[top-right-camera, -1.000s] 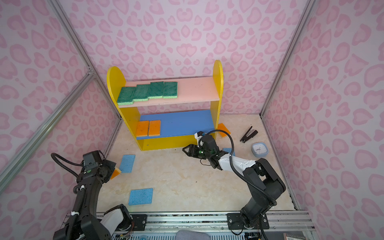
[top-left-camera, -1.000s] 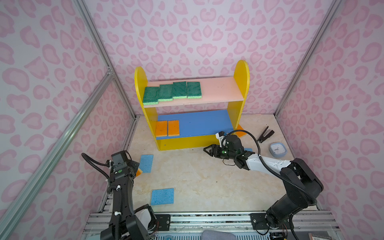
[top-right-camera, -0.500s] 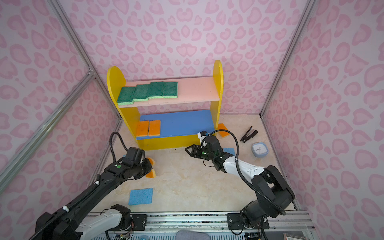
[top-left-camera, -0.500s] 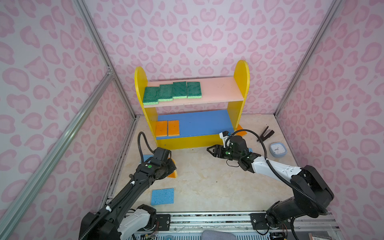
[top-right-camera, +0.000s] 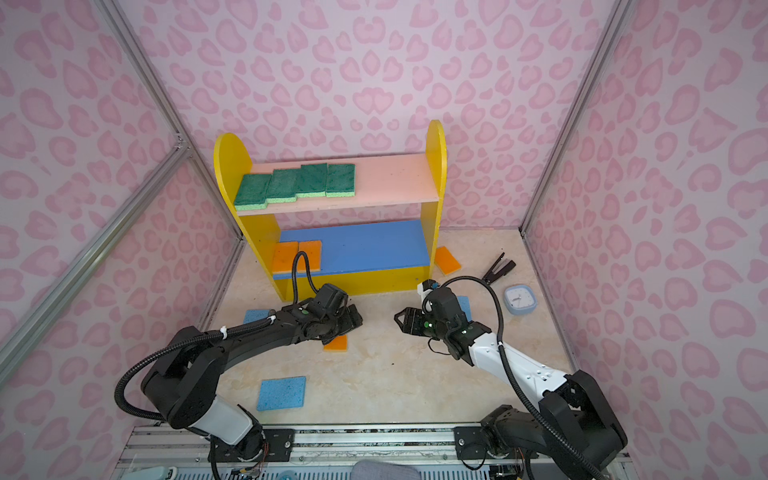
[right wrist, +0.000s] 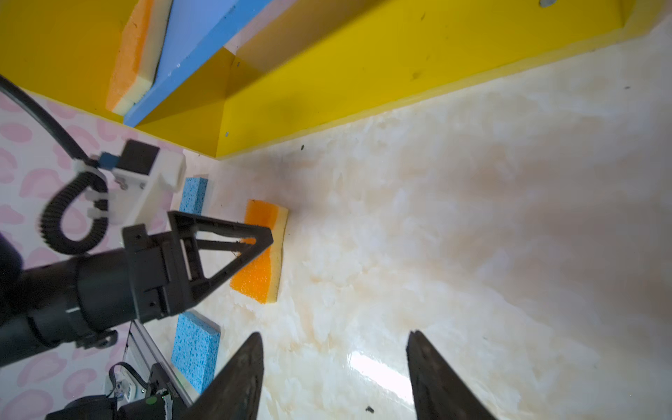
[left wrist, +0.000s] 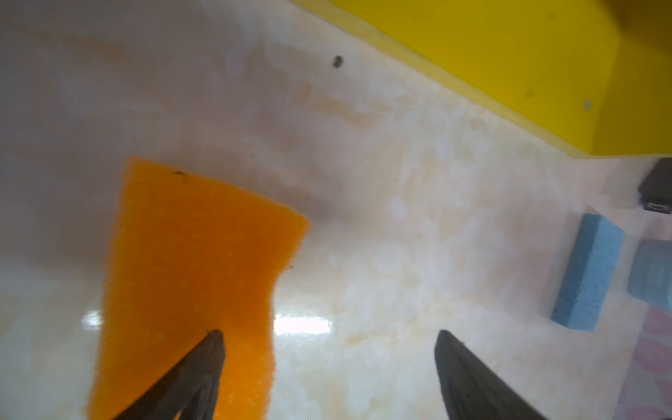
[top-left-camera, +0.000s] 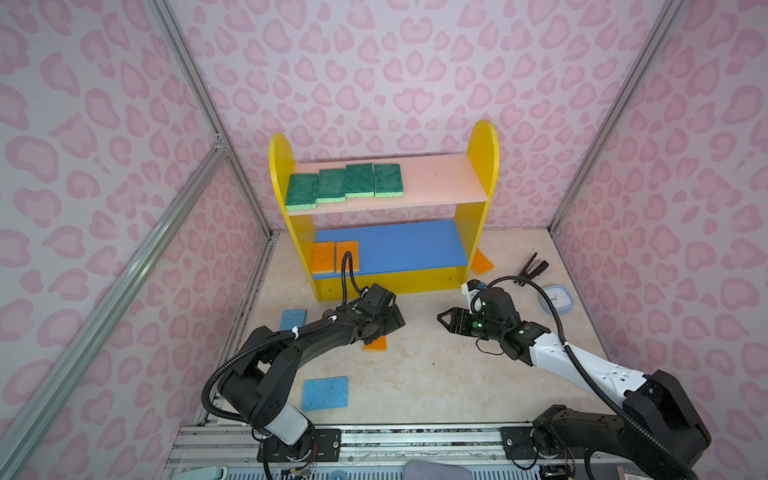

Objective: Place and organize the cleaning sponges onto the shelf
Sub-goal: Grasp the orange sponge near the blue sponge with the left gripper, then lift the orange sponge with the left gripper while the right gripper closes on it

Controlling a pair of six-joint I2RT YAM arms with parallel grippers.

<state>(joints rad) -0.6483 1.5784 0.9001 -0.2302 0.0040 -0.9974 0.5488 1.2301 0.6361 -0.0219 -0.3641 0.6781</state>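
We count six of eleven sponges shelved. Four green sponges (top-left-camera: 345, 187) sit in a row on the pink board of the shelf (top-left-camera: 482, 174), upper centre in both top views, and two orange sponges (top-left-camera: 334, 255) lie at the left end of the blue board. Five remain on the floor. One orange sponge (top-left-camera: 376, 344) lies mid-frame under our left gripper (top-left-camera: 397, 322), whose jaws are spread and empty. Another orange (top-left-camera: 482, 262) lies right of the shelf. The blue sponges are at lower left (top-left-camera: 325, 392), left of centre (top-left-camera: 293, 319) and behind our right gripper (top-left-camera: 444, 322), also spread and holding nothing.
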